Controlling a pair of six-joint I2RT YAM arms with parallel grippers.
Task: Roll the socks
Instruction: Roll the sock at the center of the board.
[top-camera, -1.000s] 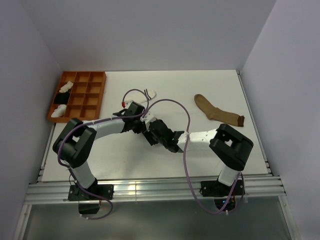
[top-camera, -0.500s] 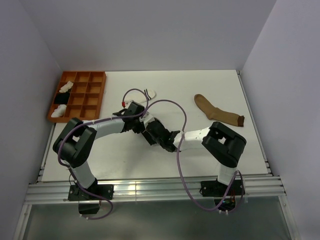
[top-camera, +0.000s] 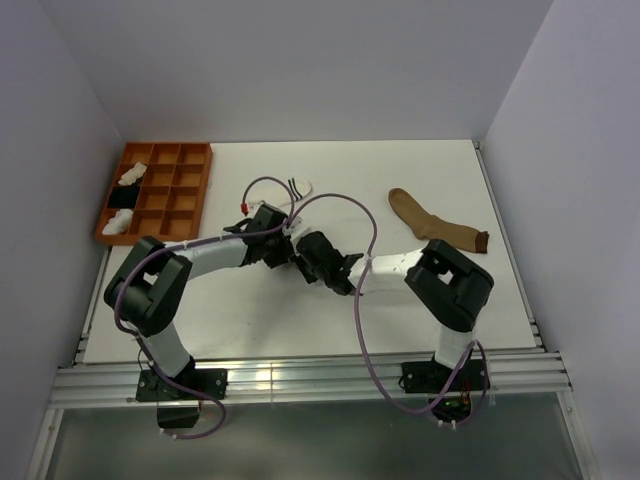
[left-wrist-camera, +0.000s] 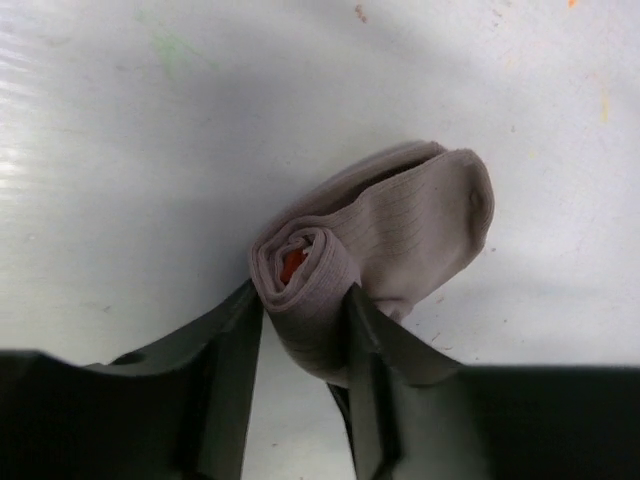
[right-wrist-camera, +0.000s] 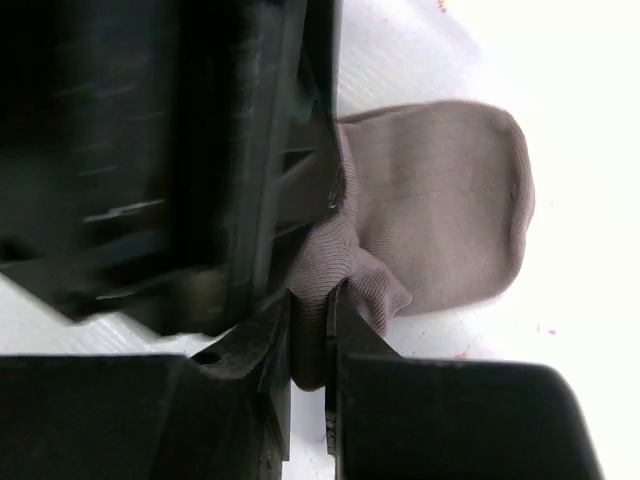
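Observation:
The grey sock (left-wrist-camera: 400, 225) is rolled up, with red showing at the roll's core. My left gripper (left-wrist-camera: 300, 335) is partly open around the roll, one finger on each side. My right gripper (right-wrist-camera: 310, 345) is shut on a fold of the same grey sock (right-wrist-camera: 440, 210), right against the left gripper's black body (right-wrist-camera: 200, 150). In the top view the two grippers, left (top-camera: 288, 252) and right (top-camera: 308, 256), meet at the table's middle and hide the sock. The tan-brown sock (top-camera: 430, 222) lies flat at the right. The white striped sock (top-camera: 298, 187) lies behind the left arm.
An orange compartment tray (top-camera: 190, 170) stands at the back left, holding white bundles (top-camera: 131, 175) and a black bundle (top-camera: 122, 197). Purple cables (top-camera: 345, 205) loop over both arms. Walls close in the table on the left, back and right.
My right gripper has barely moved; its arm has shifted slightly inward. The left arm has barely shifted.

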